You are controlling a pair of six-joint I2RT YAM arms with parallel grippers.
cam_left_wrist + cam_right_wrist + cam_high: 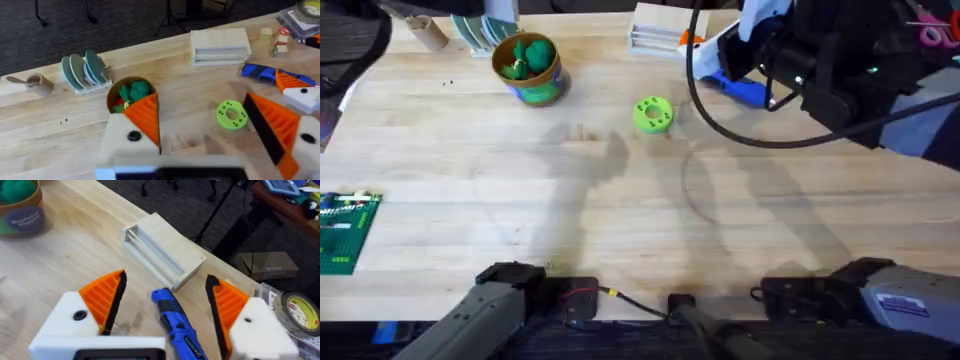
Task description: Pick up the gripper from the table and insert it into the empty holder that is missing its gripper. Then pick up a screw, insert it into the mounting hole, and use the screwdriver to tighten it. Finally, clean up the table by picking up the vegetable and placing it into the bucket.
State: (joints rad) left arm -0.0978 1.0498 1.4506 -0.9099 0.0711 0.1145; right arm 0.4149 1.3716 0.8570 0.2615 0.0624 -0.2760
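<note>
Presently the screwdriver (pixel 175 325), stiff and probably slippery, is straddled near the table's (pixel 620 200) far right edge by the wide-open right gripper (pixel 165 305), best grasped mid-barrel; the left gripper (pixel 205 130) is likewise spread.

The small round pail with yellow-orange rim (pixel 528 66) stands at the table's far left with round green toy food (pixel 527 54) in it, and the lime-green plastic ring (pixel 653 113) lies to its right, nearer the middle. Behind the ring sits the pale wooden box (pixel 660 27). Just right of the ring, the blue pen-shaped electric screwdriver (pixel 176 324) lies in front of that box, between the right arm's white, orange-padded gripper (pixel 165 307) fingers.
</note>
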